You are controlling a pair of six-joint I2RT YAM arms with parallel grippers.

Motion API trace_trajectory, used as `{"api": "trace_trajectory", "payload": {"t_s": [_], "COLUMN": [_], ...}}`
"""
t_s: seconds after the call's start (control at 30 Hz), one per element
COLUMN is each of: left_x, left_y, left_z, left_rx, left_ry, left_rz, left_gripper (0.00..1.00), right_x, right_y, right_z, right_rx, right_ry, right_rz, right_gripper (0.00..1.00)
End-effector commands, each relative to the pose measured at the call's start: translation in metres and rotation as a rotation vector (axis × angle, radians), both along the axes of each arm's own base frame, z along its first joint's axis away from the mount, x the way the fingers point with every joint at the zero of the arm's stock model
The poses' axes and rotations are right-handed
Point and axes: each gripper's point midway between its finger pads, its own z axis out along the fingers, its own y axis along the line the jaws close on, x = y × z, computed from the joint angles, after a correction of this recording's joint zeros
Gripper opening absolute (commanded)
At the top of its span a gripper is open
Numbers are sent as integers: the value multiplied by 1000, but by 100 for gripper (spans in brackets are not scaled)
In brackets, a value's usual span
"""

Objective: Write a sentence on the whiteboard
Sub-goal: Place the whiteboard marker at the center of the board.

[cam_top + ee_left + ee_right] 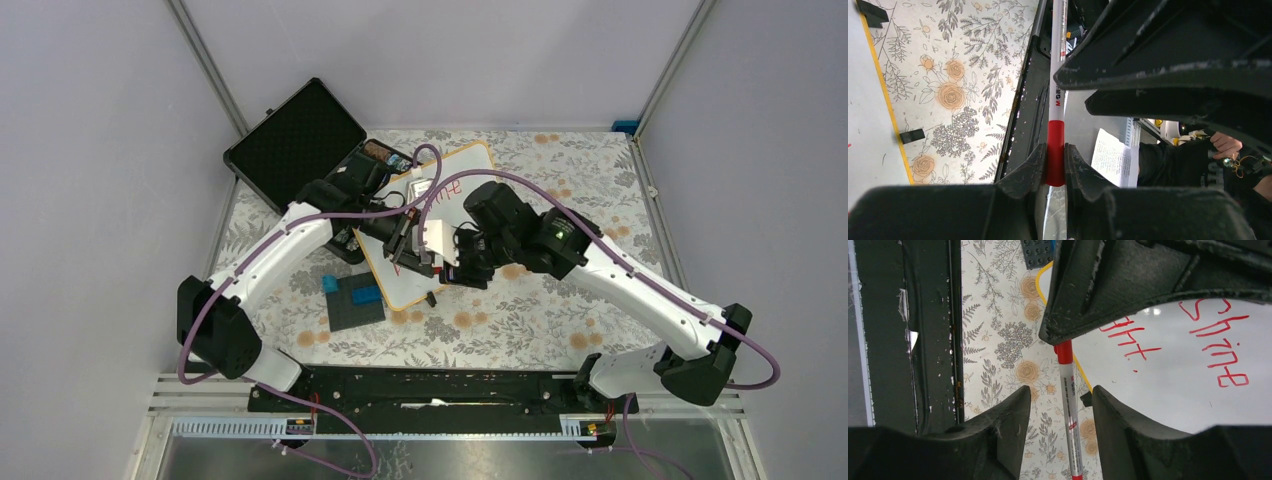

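As the top view shows, the whiteboard [462, 165] lies mid-table [520, 320], its long axis running 2 to 8 o'clock, both arms meeting over it and a dark plate with blue blocks [355, 300] just at 9 o'clock of its near end. Left wrist view: the left tool [1055, 150] is clamped on the red band of a marker [1058, 75], barrel pointing to 12 o'clock. Right wrist view: the right tool [1059, 390] stands partly open, fingers flanking the marker without contact, holding nothing; the sentence [1218, 327], in red, sits on the board at 2 o'clock.
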Motion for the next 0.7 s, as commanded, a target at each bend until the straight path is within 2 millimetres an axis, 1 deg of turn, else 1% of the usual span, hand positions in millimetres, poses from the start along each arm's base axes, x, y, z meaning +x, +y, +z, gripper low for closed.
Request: {"api": "trace_trajectory", "payload": {"t_s": [0.0, 0.13, 0.23, 0.4, 0.67], "left_x": [-2, -2, -3, -3, -6], "left_y": [-5, -5, -5, -6, -6], "left_z": [6, 5, 6, 7, 7], "left_rx": [-42, -40, -43, -53, -52], "left_ry": [1, 3, 6, 14, 23], "left_rz": [-31, -31, -33, -41, -46], "left_gripper": [0, 0, 0, 0, 0], "right_x": [1, 0, 0, 0, 4], "right_y": [10, 10, 9, 8, 6], "right_z": [7, -1, -2, -8, -14], "right_rx": [-3, -34, -45, -76, -109], "right_ry": [-68, -86, -98, -117, -153], "right_rz": [31, 43, 44, 54, 46], "right_gripper": [53, 47, 42, 43, 40]}}
